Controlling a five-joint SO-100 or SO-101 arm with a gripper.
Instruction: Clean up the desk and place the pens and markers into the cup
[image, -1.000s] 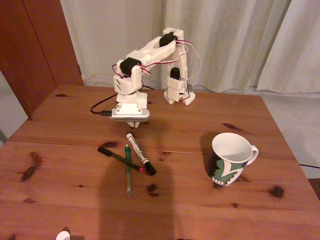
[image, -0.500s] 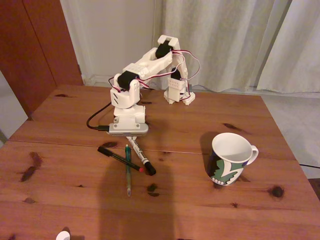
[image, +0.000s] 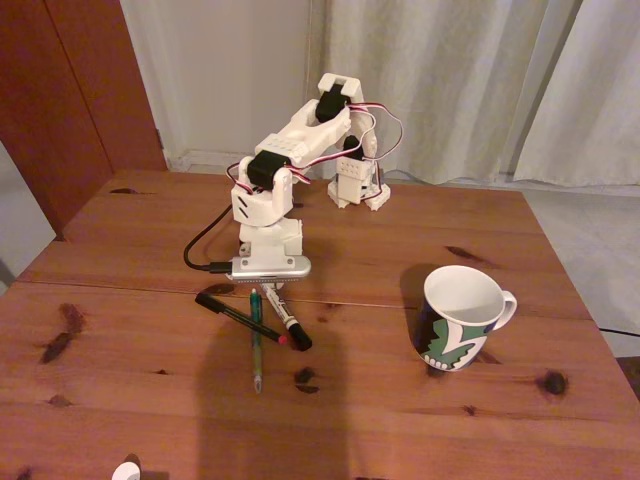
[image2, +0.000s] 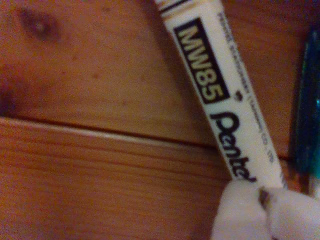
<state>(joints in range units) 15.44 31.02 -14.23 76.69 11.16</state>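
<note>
Wrist view reads "MW85" and "Pentel" on the white marker (image2: 220, 95); fingers (image2: 260, 210) sit at its 6 o'clock end, grip unclear. On the worktop (image: 130, 230), the cup (image: 460, 318) stands at the pens' 3 o'clock.

In the fixed view, marker (image: 288, 318), green pen (image: 256, 340) and black pen (image: 240, 318) lay crossed on the desk (image: 120, 330), left of the mug (image: 457, 317); gripper (image: 272, 290) sat over the marker's far end; arm base (image: 358, 185) stood behind.
</note>
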